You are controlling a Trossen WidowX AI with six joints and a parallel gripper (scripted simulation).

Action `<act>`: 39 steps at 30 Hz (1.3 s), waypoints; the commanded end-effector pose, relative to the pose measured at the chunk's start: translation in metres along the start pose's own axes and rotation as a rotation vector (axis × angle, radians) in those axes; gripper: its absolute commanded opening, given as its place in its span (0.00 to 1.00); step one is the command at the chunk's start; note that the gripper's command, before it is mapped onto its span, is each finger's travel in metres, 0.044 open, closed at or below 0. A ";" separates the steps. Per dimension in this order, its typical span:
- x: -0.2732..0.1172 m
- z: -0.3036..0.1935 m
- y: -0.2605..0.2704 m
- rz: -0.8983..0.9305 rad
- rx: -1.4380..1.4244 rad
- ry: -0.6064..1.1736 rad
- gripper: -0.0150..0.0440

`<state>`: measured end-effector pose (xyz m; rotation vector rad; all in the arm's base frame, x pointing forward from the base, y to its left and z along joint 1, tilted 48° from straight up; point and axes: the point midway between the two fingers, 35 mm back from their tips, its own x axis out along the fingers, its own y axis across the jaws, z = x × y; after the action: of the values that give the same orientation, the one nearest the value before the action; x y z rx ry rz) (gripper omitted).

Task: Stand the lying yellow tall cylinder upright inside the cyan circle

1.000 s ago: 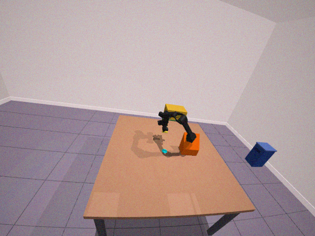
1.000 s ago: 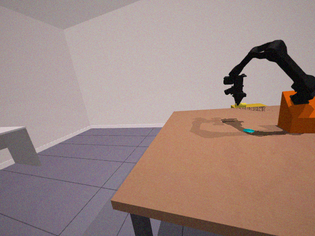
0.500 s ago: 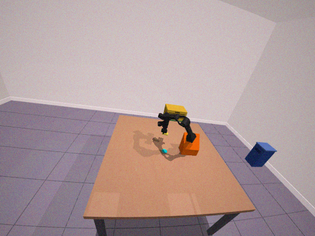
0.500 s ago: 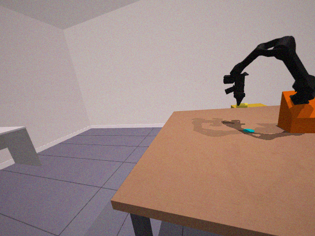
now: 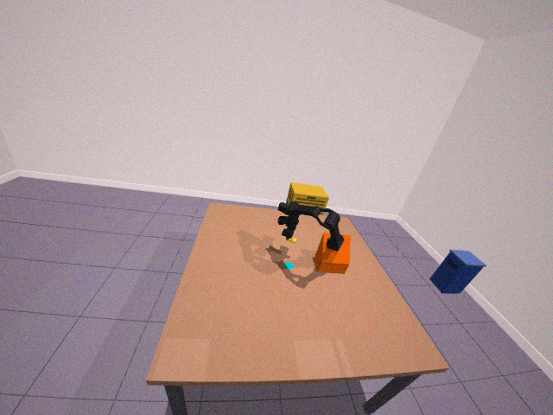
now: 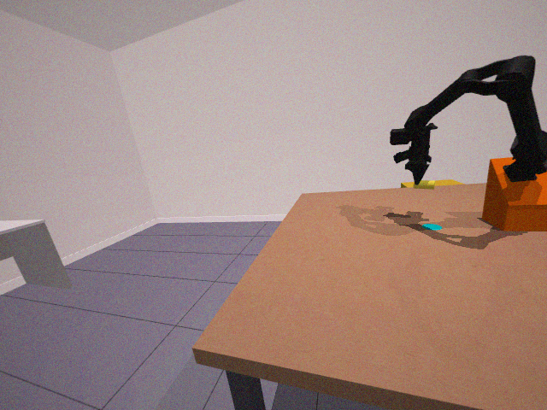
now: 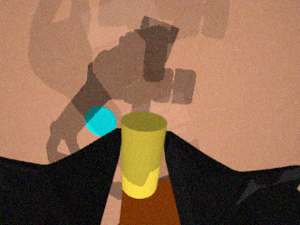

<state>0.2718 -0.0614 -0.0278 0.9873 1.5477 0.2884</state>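
Note:
My gripper (image 5: 288,237) (image 6: 418,182) (image 7: 142,135) points down and is shut on the yellow cylinder (image 5: 292,239) (image 6: 428,184) (image 7: 142,157). The cylinder is held above the table top, lying roughly level, and it sticks out on both sides of the fingertips in the wrist view. The cyan circle (image 5: 289,264) (image 6: 432,227) (image 7: 104,124) is flat on the table, nearer the top camera than the gripper. In the wrist view it shows left of the cylinder's far end, partly under the arm's shadow. Nothing stands on the circle.
The arm's base stands on an orange block (image 5: 333,266) (image 6: 526,217) (image 7: 150,206), right of the circle in the top and exterior views. A yellow cabinet (image 5: 308,191) is behind the table's far edge. A blue bin (image 5: 453,273) is off to the right on the floor. The arm's shadows cross the table.

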 end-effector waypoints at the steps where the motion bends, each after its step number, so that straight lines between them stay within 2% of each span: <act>1: 0.001 -0.008 0.012 0.004 0.053 0.007 0.43; 27: 0.001 -0.059 0.071 0.015 0.364 0.021 0.43; 39: 0.007 -0.064 0.070 -0.041 0.372 0.016 0.43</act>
<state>0.2468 0.0055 0.0331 1.2594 1.6554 -0.0039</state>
